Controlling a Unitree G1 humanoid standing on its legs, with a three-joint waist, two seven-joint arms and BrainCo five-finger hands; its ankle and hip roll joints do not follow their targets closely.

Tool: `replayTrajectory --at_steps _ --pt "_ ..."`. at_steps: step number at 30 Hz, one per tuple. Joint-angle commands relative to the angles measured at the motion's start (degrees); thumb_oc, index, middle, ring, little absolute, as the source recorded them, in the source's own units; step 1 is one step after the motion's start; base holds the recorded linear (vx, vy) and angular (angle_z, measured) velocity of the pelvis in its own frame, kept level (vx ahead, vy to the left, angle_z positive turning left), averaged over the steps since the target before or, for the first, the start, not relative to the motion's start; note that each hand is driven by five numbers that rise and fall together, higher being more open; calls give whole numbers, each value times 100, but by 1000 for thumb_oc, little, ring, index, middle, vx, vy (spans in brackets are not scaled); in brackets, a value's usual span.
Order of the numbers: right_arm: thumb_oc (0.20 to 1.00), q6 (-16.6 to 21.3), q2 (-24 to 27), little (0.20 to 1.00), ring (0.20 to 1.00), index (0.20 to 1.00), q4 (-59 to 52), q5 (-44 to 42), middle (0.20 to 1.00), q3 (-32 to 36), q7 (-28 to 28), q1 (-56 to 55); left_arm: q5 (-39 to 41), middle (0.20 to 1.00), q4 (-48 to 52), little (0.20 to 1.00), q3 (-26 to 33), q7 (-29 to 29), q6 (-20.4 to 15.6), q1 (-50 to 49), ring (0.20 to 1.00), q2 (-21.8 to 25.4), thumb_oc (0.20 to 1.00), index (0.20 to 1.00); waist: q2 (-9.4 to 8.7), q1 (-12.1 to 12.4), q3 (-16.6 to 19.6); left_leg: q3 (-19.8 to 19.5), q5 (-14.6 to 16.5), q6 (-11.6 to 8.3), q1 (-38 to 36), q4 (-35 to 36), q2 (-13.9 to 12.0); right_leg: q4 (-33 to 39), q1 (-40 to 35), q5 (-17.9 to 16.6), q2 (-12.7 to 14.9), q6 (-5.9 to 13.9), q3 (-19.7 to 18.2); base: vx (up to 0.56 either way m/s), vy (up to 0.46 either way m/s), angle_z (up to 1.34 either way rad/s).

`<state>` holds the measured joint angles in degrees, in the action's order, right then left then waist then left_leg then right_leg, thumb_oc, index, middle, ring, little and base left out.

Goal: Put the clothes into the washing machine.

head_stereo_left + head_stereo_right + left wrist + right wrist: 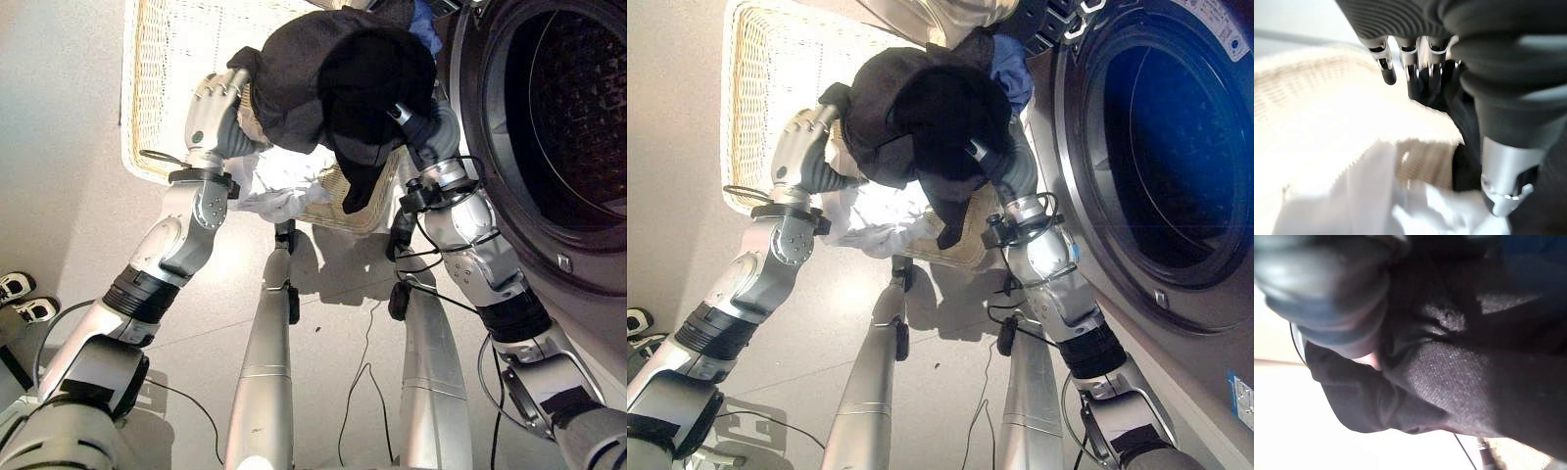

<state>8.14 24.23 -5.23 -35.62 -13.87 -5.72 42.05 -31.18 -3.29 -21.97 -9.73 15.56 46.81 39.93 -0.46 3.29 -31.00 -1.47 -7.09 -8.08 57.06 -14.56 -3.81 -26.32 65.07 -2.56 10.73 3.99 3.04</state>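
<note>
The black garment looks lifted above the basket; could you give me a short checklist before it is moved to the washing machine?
1. Black garment clear of wicker basket: ok, bundled above it.
2. Left hand grip: not yet, open fingers only touch the cloth.
3. Right hand grip: ok, fingers closed on the cloth.
4. Washing machine door open: ok.
5. White clothes left behind: ok, draped over the basket.

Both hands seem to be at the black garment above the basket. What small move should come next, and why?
Probably carry the black garment sideways toward the washing machine's open door. It hangs bunched between the left hand and the right hand, above the wicker basket, while white clothes lie below in it. The drum is beside the right arm.
</note>
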Motion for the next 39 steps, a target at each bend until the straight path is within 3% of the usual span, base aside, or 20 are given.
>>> replayTrajectory --at_steps 1,5,7,9,10,14,15,16,18,20,22,28,32,39 --pt "200 623 140 200 200 200 -1126 -74 200 181 192 -46 911 1000 336 1000 206 716 -259 24 1000 35 1000 1000 477 -269 121 91 27 353 61 -230 289 508 -481 -403 -188 447 514 0 0 0" --pt "200 614 87 200 200 200 -1120 -35 200 188 192 -34 1888 1000 500 1000 156 1500 -558 18 1000 -203 1000 1000 481 -284 121 124 9 367 61 -200 284 545 -484 -430 -193 450 506 0 0 0" --pt "200 642 20 200 200 200 -1021 -3 200 183 227 22 2441 1000 608 1000 24 2314 -782 38 1000 -493 1000 1000 484 -315 121 140 -8 378 31 -147 296 589 -501 -462 -216 454 488 0 0 0" --pt "200 669 -9 200 200 200 -970 0 200 149 220 -20 2745 1000 683 1000 -103 2608 -820 18 1000 -598 1000 1000 476 -339 121 118 135 360 -121 -182 298 550 -637 -348 -242 496 432 19 8 0" --pt "200 684 7 200 200 200 -958 -12 200 156 230 50 2797 1000 700 1000 -113 2699 -813 103 1000 -630 1000 1000 471 -356 121 155 -5 383 10 -144 301 615 -517 -488 -247 453 456 31 18 -1" --pt "200 800 80 200 200 200 -888 115 200 110 103 75 3157 1000 672 1000 -275 3043 -698 227 1000 -638 1000 1000 460 -401 121 166 96 361 -131 -130 291 639 -642 -416 -276 480 395 -15 18 -2" --pt "200 833 101 200 200 200 -892 152 200 120 73 115 3160 1000 677 1000 -268 3055 -675 274 1000 -620 1000 1000 456 -408 121 195 -9 377 -18 -114 291 679 -540 -521 -272 444 418 37 17 -5" --pt "200 921 162 200 200 200 -850 140 200 151 -22 89 3178 1000 661 1000 -293 2951 -584 211 1000 -606 1000 1000 456 -409 121 158 130 355 -179 -127 297 663 -692 -397 -299 479 372 -40 11 -4" --pt "200 1059 238 200 200 200 -840 166 200 222 -162 161 3426 1000 627 1000 -254 2723 -600 250 1000 -543 1000 1000 454 -426 121 188 -6 378 -38 -113 299 727 -576 -534 -292 441 389 -30 17 -4" --pt "200 1203 259 200 200 200 -813 118 200 323 -394 100 3901 1000 570 1000 -192 2505 -859 169 1000 -569 1000 1000 450 -431 121 151 143 367 -173 -152 294 673 -701 -399 -300 485 341 19 9 -2" --pt "200 1331 238 200 200 200 -785 155 200 451 -633 126 4185 1000 575 1000 -67 2275 -1134 149 1000 -591 1000 1000 442 -437 121 169 11 387 -26 -136 302 730 -574 -538 -290 438 367 -26 4 0" --pt "200 1675 93 200 200 200 -760 -158 200 719 -1033 80 4267 1000 526 1000 169 1558 -1280 8 1000 -688 1000 1000 437 -409 121 119 1 413 -65 -79 325 754 -612 -541 -305 418 369 0 0 0" --pt "200 1857 -59 200 200 200 -752 -560 200 867 -1307 32 4461 1000 304 1000 301 831 -1602 -56 1000 -734 1000 1000 421 -399 121 97 -6 426 -84 -53 330 770 -639 -530 -312 404 383 0 0 0" --pt "200 1953 -161 200 200 200 -624 -823 200 1087 -1925 27 5017 1000 313 1000 578 605 -2153 -213 1000 -921 1000 1000 445 -360 121 91 -4 419 -136 -20 338 792 -693 -509 -304 383 395 0 0 0"
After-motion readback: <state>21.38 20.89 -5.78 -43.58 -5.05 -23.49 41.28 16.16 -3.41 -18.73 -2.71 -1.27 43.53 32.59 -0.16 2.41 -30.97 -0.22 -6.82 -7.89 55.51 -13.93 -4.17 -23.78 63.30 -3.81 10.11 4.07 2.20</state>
